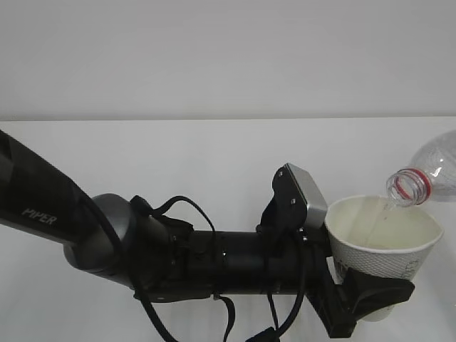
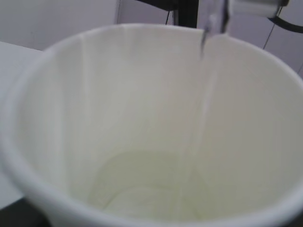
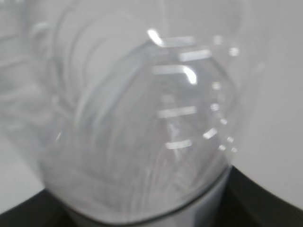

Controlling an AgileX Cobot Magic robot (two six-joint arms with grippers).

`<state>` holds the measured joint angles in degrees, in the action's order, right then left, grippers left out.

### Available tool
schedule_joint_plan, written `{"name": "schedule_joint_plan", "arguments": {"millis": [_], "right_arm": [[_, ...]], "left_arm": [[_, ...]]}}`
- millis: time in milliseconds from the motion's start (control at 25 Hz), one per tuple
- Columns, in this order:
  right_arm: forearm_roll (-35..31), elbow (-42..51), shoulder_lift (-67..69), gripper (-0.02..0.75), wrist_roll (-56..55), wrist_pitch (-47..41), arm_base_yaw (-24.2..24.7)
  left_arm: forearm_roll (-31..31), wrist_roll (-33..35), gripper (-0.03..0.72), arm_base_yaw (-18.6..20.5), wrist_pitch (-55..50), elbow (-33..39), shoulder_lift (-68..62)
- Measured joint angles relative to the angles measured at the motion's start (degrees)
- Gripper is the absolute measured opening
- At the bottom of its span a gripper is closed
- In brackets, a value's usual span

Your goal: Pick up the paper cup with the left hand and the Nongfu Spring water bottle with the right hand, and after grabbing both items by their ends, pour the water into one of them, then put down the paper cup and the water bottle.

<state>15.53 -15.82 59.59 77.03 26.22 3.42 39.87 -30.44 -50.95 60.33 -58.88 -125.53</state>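
In the exterior view, the left arm (image 1: 107, 228) reaches in from the left, black, with "PIPER" printed in pale letters on its upper link. Cables (image 1: 182, 210) loop around its wrist, and a grey box (image 1: 305, 194) sits tilted on top near the end. The left gripper (image 1: 374, 293) clasps the paper cup (image 1: 381, 235) low on its body, the black fingers wrapped round the lower wall, so the cup is raised off the white table (image 1: 178, 157) and leans a little to the right. A small mark shows on the cup's side near the right finger, too small to read. The water bottle (image 1: 427, 174) comes in from the right edge, tipped neck-down, its open mouth and red neck ring just over the cup's far rim. A thin stream of water (image 1: 385, 208) runs from the mouth down the inner wall. Its label is out of frame, and the right gripper is not seen here.

The left wrist view looks straight into the cup (image 2: 142, 118). A trickle of water (image 2: 201, 94) slides down the far inner wall and a shallow pool lies at the bottom. The bottle mouth (image 2: 218, 14) hangs just above the rim. The fingers themselves show only as dark blurs at the lower corners.

The right wrist view is filled by the blurred, clear, ribbed bottle (image 3: 142, 123), seen from its base end. Dark gripper parts (image 3: 265, 198) frame the lower corners, the jaws closed round the bottle's base. No writing is legible.
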Motion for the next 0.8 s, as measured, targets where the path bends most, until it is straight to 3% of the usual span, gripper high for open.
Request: {"name": "schedule_joint_plan", "arguments": {"millis": [800], "right_arm": [[-0.54, 0.00, 0.00, 0.449, 1.04, 0.87, 0.00]], "left_arm": [[0.00, 0.00, 0.544, 0.00, 0.00, 0.00, 0.00]]}}
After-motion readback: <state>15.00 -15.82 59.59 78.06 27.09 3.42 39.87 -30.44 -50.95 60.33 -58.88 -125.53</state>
